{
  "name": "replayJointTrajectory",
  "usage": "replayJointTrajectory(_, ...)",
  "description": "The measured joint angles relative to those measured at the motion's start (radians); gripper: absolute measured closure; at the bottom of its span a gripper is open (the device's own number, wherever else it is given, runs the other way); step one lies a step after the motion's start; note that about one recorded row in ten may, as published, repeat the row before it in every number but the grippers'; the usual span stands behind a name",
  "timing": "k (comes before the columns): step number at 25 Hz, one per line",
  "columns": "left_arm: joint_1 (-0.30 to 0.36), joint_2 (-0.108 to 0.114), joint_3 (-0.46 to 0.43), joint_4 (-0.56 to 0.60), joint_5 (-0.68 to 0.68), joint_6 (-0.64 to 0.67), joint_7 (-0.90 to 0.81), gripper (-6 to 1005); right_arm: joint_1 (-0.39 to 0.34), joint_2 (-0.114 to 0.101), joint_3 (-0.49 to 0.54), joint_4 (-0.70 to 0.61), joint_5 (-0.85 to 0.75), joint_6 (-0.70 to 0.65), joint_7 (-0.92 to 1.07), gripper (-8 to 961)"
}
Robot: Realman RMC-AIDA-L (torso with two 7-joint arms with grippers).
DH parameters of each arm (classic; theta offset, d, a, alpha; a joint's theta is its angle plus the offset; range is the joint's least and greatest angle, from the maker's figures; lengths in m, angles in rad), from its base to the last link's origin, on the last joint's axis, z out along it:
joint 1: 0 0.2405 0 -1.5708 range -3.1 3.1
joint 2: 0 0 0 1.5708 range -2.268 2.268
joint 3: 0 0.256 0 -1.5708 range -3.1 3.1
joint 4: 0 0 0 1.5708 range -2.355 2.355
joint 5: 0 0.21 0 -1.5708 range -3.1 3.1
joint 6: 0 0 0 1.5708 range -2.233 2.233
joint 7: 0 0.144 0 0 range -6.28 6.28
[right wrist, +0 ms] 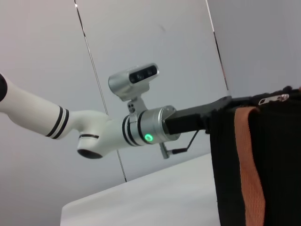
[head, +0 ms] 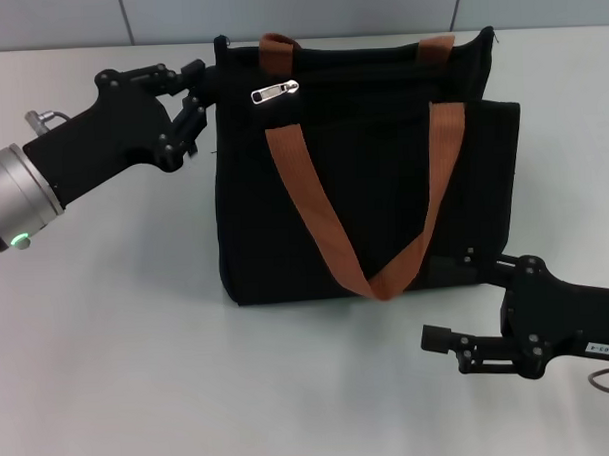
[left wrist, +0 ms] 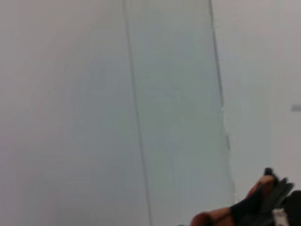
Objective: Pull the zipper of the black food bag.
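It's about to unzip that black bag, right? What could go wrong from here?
Two things, likely. The left pincer is at the top left corner of the boxy black fabric bag, closing on it; if its hold slips, the bag may slide or tip when pulled. The small silver zipper slider sits near that corner, while the right pincer rests low on the white table, far off, with orange-brown straps to snag.

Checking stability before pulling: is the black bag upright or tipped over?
Upright: the black food bag stands on its base on the table, handles draped down its front.
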Motion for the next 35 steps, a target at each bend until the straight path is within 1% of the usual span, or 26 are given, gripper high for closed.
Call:
replayJointTrajectory(3, 0.001, 0.001, 0.001, 0.001, 0.007, 0.032, 0.000, 806, -0.003, 0.000, 0.001, 0.001, 0.033, -0.015, 0.000, 127)
replayJointTrajectory(4, 0.001, 0.002, 0.001, 0.002, 0.008, 0.041, -0.001, 842, -0.007, 0.000, 0.001, 0.002, 0.072, -0.029, -0.001, 127)
replayJointTrajectory(9, -0.023, 0.004, 0.008, 0.003, 0.015, 0.062, -0.029, 975, -0.012, 0.000, 0.001, 0.027, 0.147, -0.053, -0.001, 127)
replayJointTrajectory(11, -0.035, 0.004, 0.021, 0.005, 0.021, 0.066, -0.034, 975, -0.012, 0.000, 0.001, 0.036, 0.163, -0.058, -0.001, 127)
replayJointTrajectory(13, -0.051, 0.004, 0.030, 0.008, 0.024, 0.065, -0.040, 975, -0.012, 0.001, 0.001, 0.067, 0.228, -0.063, -0.002, 128)
replayJointTrajectory(18, -0.074, 0.004, 0.030, 0.008, 0.026, 0.050, -0.065, 976, -0.004, 0.002, 0.001, 0.086, 0.266, -0.064, 0.003, 128)
replayJointTrajectory(19, -0.084, 0.005, 0.030, 0.008, 0.026, 0.046, -0.078, 976, 0.005, 0.003, 0.001, 0.090, 0.287, -0.064, 0.023, 128)
replayJointTrajectory(23, -0.089, 0.003, 0.030, 0.008, 0.023, 0.049, -0.095, 975, 0.025, 0.004, 0.002, 0.090, 0.299, -0.073, 0.087, 128)
replayJointTrajectory(24, -0.093, 0.001, 0.030, 0.004, 0.023, 0.049, -0.109, 975, 0.041, -0.001, 0.002, 0.085, 0.299, -0.074, 0.150, 128)
replayJointTrajectory(25, -0.093, 0.001, 0.030, 0.004, 0.023, 0.049, -0.109, 975, 0.041, -0.001, 0.002, 0.085, 0.299, -0.074, 0.150, 128)
replayJointTrajectory(26, -0.098, -0.001, 0.035, 0.002, 0.022, 0.049, -0.116, 975, 0.045, -0.006, 0.001, 0.075, 0.300, -0.074, 0.182, 127)
replayJointTrajectory(27, -0.106, -0.003, 0.062, 0.000, 0.020, 0.057, -0.120, 975, 0.048, -0.013, -0.004, 0.041, 0.298, -0.079, 0.228, 127)
replayJointTrajectory(28, -0.106, -0.003, 0.062, 0.000, 0.020, 0.057, -0.120, 975, 0.048, -0.013, -0.004, 0.041, 0.298, -0.079, 0.228, 127)
replayJointTrajectory(30, -0.111, -0.004, 0.084, -0.001, 0.016, 0.073, -0.124, 975, 0.050, -0.012, -0.007, -0.001, 0.295, -0.081, 0.275, 127)
replayJointTrajectory(32, -0.121, -0.006, 0.090, -0.001, 0.013, 0.083, -0.133, 976, 0.065, -0.011, -0.009, -0.024, 0.295, -0.075, 0.317, 127)
replayJointTrajectory(35, -0.130, -0.008, 0.090, -0.006, 0.010, 0.084, -0.133, 976, 0.077, -0.011, -0.009, -0.030, 0.295, -0.067, 0.317, 127)
